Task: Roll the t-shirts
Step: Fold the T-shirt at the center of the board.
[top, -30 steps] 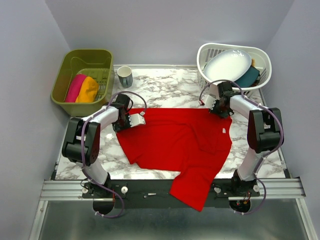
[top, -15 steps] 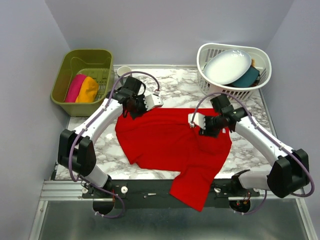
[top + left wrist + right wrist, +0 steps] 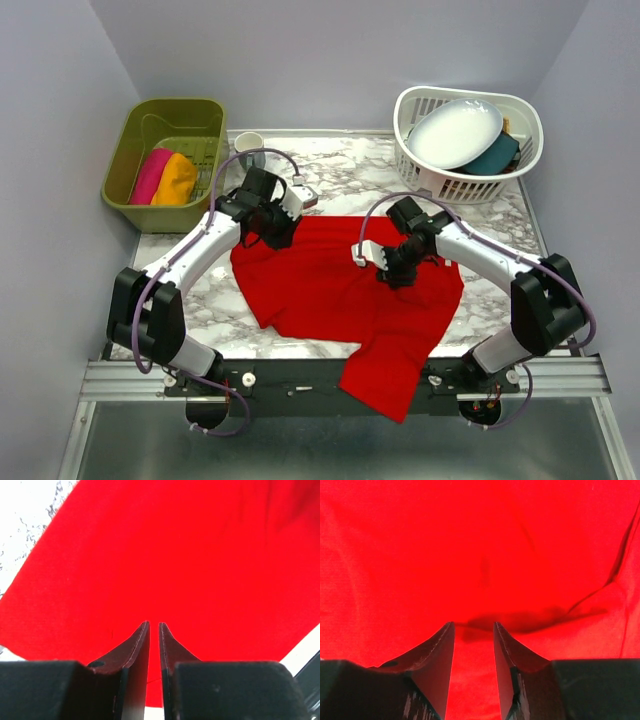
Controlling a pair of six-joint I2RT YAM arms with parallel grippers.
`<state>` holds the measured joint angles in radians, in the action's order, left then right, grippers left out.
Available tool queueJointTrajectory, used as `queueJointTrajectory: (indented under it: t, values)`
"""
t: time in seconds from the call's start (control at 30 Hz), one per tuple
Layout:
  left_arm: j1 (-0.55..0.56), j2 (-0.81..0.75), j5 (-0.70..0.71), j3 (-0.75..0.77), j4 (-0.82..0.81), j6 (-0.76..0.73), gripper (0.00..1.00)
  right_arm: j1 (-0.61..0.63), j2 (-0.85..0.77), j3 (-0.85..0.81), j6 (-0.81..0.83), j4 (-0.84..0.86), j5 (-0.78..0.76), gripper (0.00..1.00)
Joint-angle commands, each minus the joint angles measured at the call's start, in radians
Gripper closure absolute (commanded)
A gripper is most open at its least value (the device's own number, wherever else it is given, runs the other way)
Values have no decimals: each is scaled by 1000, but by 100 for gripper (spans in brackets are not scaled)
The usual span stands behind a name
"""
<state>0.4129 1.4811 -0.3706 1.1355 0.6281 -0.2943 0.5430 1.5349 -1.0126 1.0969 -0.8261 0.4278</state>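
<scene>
Where the overhead camera looks down, the red t-shirt lies spread across the marble bench, its lower part draped over the near edge. The left gripper is at its far left corner and the right gripper is over its middle. A magenta t-shirt and an orange t-shirt sit in the green bin.

From the left wrist, the fingers stand almost together, with only a thin slit between them and red cloth beneath.

From the right wrist, the fingers stand a little apart over creased red cloth, clamping nothing.

High overhead view, wrist views close above shared red t-shirt
</scene>
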Motion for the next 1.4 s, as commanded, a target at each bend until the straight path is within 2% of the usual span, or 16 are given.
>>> queueJointTrajectory:
  t: [0.0, 0.13, 0.3, 0.47, 0.67, 0.8, 0.9, 1.07, 1.2, 1.37]
  values:
    - [17, 5, 10, 47, -94, 220, 76, 23, 66, -40, -2, 24, 11, 61]
    - [24, 42, -10, 81, -130, 365, 70, 21, 77, -31, 29, 15, -49, 67]
    - [27, 107, -2, 136, -128, 449, 66, 8, 54, 31, 67, 54, -138, 70]
    - [27, 125, -66, 152, -166, 571, 65, -57, 47, 3, 61, 54, -167, 73]
    - [59, 182, -252, 80, -419, 777, 60, -150, 57, -29, 89, 67, -179, 74]
    - [127, 280, -304, 26, -722, 1027, 60, -192, 85, -72, 81, 53, -176, 74]
    - [200, 358, -309, 18, -894, 1124, 60, -207, 102, -99, 69, 45, -173, 74]
    - [280, 472, -280, 55, -1051, 1287, 61, -238, 117, -139, 44, 22, -159, 74]
    - [328, 541, -286, 75, -1134, 1333, 63, -247, 111, -130, 29, 13, -146, 74]
    - [356, 538, -265, -5, -1202, 1388, 66, -271, 102, -132, -18, 33, -143, 75]
